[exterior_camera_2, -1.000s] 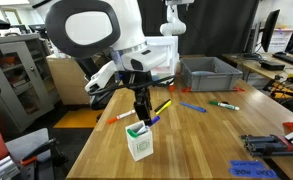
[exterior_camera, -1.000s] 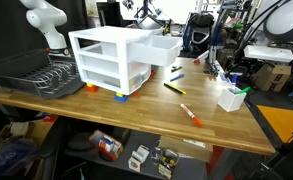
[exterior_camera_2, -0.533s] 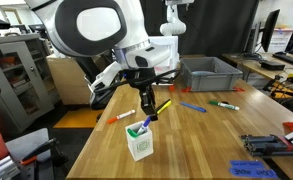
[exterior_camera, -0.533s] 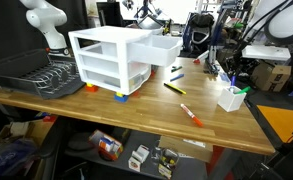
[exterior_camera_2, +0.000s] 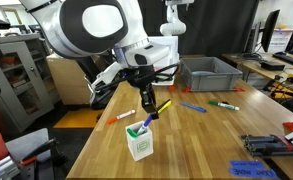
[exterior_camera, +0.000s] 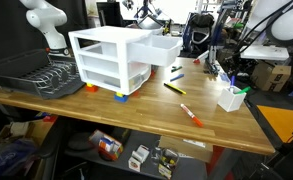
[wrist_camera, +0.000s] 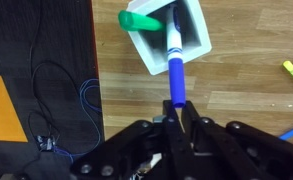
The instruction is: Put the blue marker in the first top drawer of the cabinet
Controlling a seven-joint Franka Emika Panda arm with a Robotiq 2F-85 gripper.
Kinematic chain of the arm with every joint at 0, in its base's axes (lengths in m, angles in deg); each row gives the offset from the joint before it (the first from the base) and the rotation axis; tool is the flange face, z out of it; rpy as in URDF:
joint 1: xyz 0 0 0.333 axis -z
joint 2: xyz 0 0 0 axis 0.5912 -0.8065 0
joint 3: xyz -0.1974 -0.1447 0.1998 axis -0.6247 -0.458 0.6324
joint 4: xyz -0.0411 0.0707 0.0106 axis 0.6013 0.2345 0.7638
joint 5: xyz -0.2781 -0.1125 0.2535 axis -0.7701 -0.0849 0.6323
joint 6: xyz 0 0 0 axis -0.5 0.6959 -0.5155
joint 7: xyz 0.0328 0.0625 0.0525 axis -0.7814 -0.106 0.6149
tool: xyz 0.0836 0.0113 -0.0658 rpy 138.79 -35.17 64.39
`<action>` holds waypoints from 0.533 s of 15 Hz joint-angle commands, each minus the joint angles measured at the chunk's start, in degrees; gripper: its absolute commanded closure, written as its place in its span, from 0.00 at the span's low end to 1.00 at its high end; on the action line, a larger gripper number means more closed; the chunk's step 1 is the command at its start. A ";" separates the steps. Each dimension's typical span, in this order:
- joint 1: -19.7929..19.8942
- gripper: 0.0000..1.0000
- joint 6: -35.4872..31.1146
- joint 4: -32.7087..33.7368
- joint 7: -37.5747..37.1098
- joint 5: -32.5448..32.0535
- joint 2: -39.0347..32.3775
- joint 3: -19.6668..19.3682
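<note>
In the wrist view the blue marker (wrist_camera: 174,65) stands slanted in a white square cup (wrist_camera: 194,48), beside a green marker (wrist_camera: 138,20). My gripper (wrist_camera: 176,108) is shut on the blue marker's upper end. In both exterior views the gripper (exterior_camera: 229,78) (exterior_camera_2: 146,108) hangs just above the cup (exterior_camera: 230,99) (exterior_camera_2: 138,144) near the table's end. The white cabinet (exterior_camera: 108,62) stands at the other end of the table, its first top drawer (exterior_camera: 159,48) pulled out and open.
A black dish rack (exterior_camera: 31,72) sits beside the cabinet. An orange-red marker (exterior_camera: 191,115) and a yellow-and-black pen (exterior_camera: 174,88) lie on the wood between cabinet and cup. A grey bin (exterior_camera_2: 211,72) stands at the far side. The table edge runs close to the cup.
The jaws have closed onto the blue marker in the cup. The gripper has shifted slightly over the cup; the blue marker moved too.
</note>
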 commanded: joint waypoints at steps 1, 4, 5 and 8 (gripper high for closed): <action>-0.72 0.97 0.84 0.78 -1.75 -1.84 0.19 -0.81; -0.36 0.97 1.43 1.52 -2.60 -3.70 2.83 -1.13; -0.29 0.97 1.47 1.93 -3.18 -4.56 4.00 -1.14; 0.14 0.97 1.84 4.12 -5.81 -10.78 9.09 -1.14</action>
